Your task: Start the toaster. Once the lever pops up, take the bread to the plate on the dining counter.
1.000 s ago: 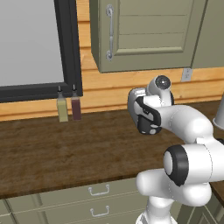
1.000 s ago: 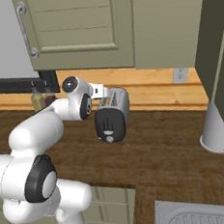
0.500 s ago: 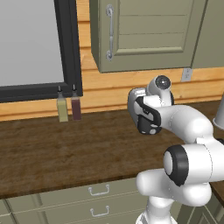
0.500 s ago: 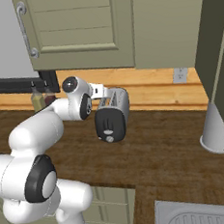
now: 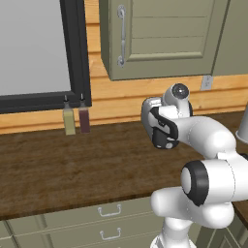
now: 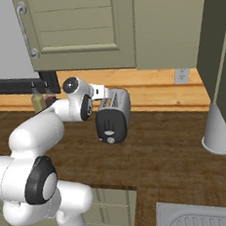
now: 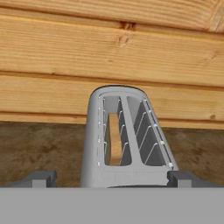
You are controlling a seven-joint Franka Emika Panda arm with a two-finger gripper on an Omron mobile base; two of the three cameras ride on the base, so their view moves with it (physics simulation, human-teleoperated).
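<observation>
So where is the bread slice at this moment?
The bread sits down inside the left slot of the toaster in the hand view, on the dark wood counter against the plank wall, directly ahead of the open end effector.

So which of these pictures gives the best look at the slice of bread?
The hand view: it looks down into the toaster, where the bread stands in the left slot. The right base view shows the toaster's black end panel and knob, no bread. In the left base view the arm covers most of it.
</observation>
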